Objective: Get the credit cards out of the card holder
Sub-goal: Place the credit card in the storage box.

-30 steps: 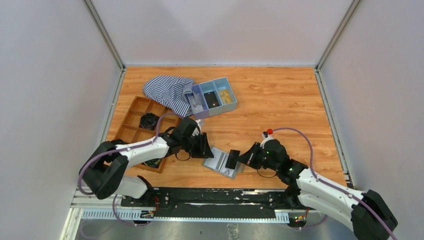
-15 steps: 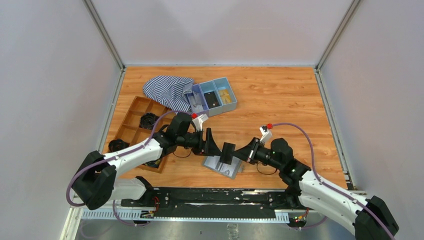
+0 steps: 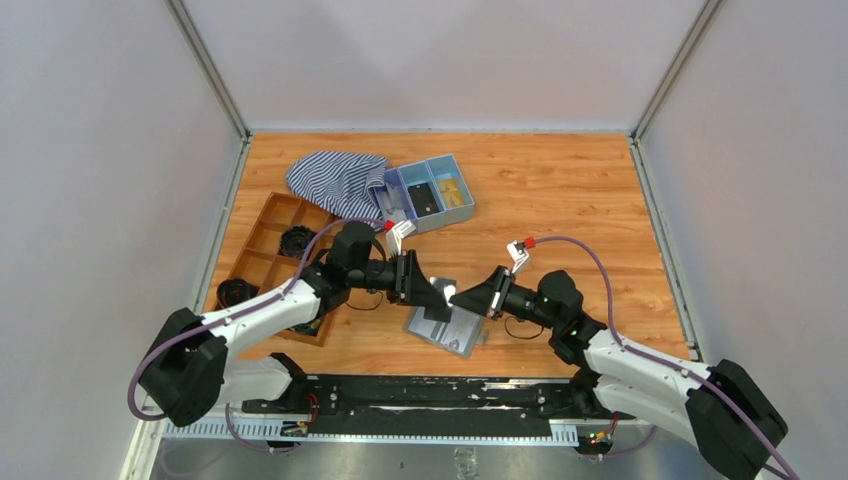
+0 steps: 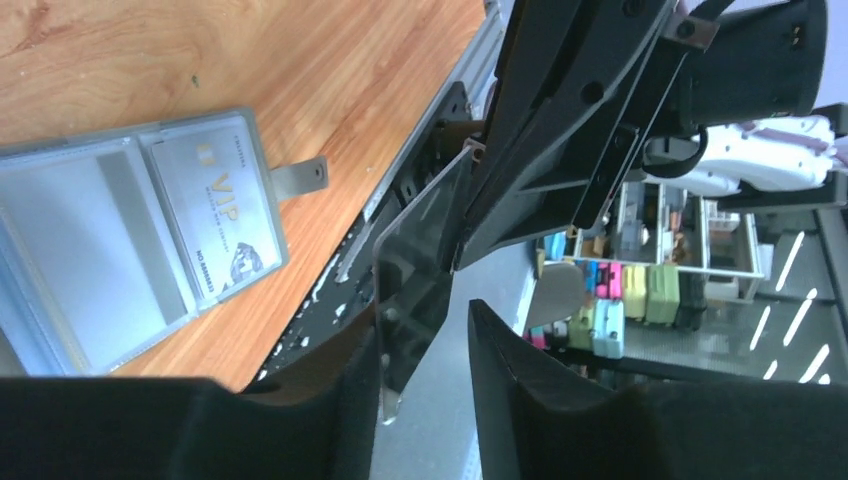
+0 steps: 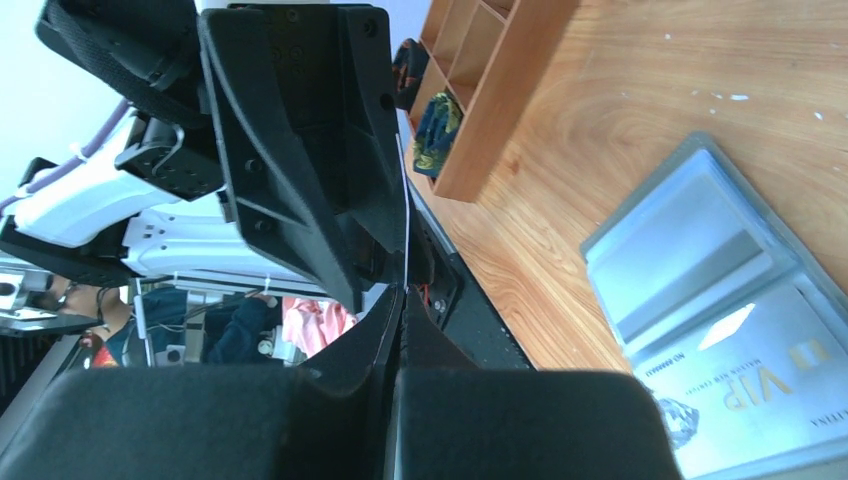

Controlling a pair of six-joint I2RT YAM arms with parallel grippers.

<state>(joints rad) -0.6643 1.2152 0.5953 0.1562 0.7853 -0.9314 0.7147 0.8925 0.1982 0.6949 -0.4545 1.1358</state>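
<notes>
**One card between two grippers, one left in its pocket**

Both grippers meet above the open card holder (image 3: pixel 447 332), which lies flat on the wooden table (image 3: pixel 560 200) near its front edge. The right gripper (image 5: pixel 400 335) is clamped on a dark card (image 4: pixel 420 225) and presents it edge-on. The left gripper (image 4: pixel 425 350) straddles the card's free end with its jaws apart. One finger (image 4: pixel 350 385) looks to be against the card and the other stands clear. For a clean handover, the left jaws should close squarely on the flat faces, deep enough that the card cannot pivot. The right should let go only once that pinch is firm. A gold-lettered VIP card (image 4: pixel 215 215) sits in the holder's pocket, so the job seems about half done.
</notes>
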